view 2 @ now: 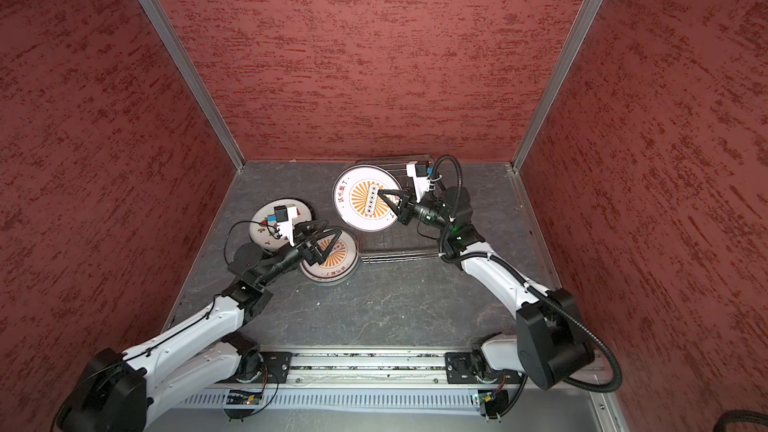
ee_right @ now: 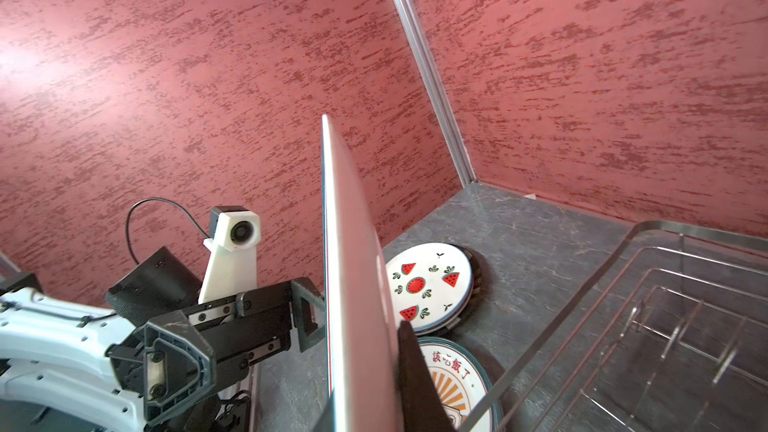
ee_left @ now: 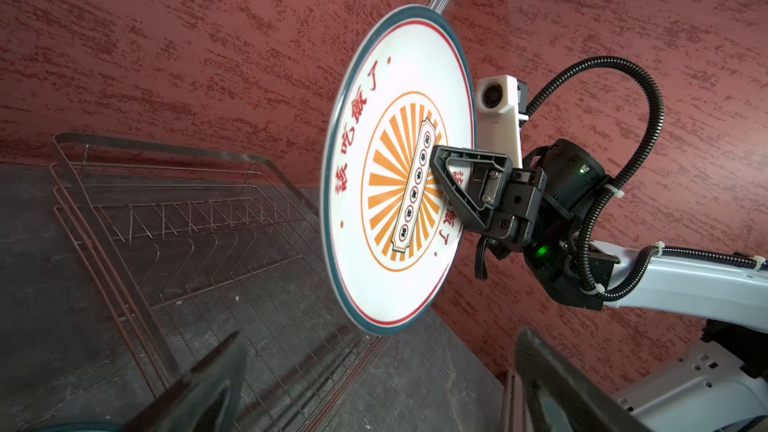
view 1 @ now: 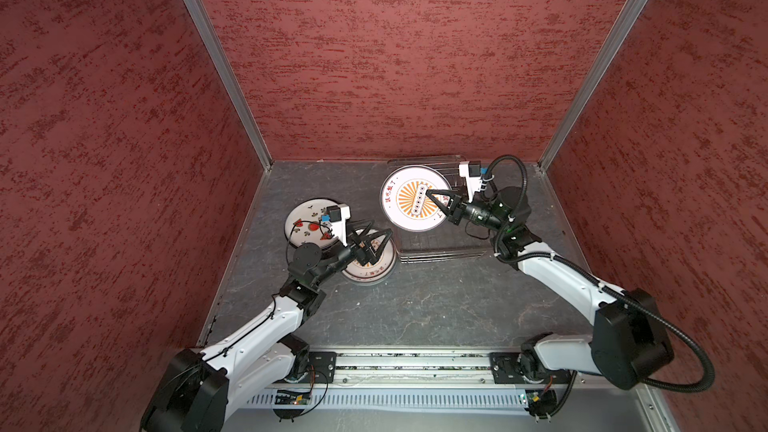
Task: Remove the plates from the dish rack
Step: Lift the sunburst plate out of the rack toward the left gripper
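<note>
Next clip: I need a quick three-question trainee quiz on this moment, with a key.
1. True or false: the left gripper is shut on a plate.
2. Which print is on the plate gripped by the right gripper? A) watermelon slices B) orange sunburst C) black stripes
3. In the left wrist view, how many plates stand in the dish rack?
Key: 1. False: it is open, over the flat sunburst plate on the table. 2. B. 3. Zero.
</note>
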Available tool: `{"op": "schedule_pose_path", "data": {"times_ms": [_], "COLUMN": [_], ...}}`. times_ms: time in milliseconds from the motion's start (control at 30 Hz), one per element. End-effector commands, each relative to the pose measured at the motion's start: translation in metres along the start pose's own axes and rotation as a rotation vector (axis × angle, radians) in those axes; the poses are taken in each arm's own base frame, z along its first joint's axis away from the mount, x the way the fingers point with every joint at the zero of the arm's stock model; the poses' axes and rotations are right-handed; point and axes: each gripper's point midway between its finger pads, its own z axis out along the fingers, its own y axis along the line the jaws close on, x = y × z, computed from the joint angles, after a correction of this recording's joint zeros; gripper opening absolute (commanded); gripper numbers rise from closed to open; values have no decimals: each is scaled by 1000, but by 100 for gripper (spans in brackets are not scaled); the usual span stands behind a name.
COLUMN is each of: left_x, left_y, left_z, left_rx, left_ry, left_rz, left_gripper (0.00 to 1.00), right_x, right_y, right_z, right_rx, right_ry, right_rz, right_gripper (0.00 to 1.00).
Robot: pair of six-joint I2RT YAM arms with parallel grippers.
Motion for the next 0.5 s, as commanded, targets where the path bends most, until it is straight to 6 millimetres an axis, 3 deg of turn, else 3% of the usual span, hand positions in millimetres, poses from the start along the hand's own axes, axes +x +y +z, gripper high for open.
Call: {"op": "schedule_pose_path", "data": {"times_ms": [0, 300, 367, 433, 467], "left_x": [-10, -5, -6, -4, -3], "left_y": [-8, -10, -12, -17, -19], "left_z": [7, 16, 17, 19, 21], "left_rx": [26, 55, 63, 88, 97], "left_ry": [-33, -37, -41, -31, -26], "left_rz": [35, 28, 32, 36, 34], "left_gripper": [99, 100, 93, 79, 78], "right_x": [-19, -4, -1, 1, 2], "right_y": [41, 46, 47, 48, 48], "right_z": [-6, -7, -7, -6, -6], "right_rx": [-154, -203, -210, -216, -219], "right_ry": [-59, -24, -17, -12, -9], "right_rz": [-95, -97, -102, -107, -108], "right_gripper": [8, 8, 8, 8, 8]}}
